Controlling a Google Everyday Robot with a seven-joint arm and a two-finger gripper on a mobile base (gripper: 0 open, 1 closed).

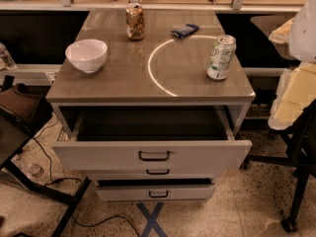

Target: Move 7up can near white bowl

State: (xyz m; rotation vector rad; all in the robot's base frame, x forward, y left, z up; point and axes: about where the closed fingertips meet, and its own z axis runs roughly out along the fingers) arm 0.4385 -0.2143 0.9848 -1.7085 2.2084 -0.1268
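The 7up can (221, 57), white and green with a silver top, stands upright near the right edge of the grey cabinet top (148, 88). The white bowl (86, 55) sits on the left side of the same top, far from the can. My gripper (292, 95) shows as a white and cream shape at the right edge of the camera view. It hangs beyond the cabinet's right side, apart from the can and holding nothing that I can see.
A gold-brown can (135, 21) stands at the back middle, with a dark blue packet (185, 30) to its right. The top drawer (153, 154) is pulled open below the front edge. A black stand (301, 172) is on the right and cables lie on the floor at left.
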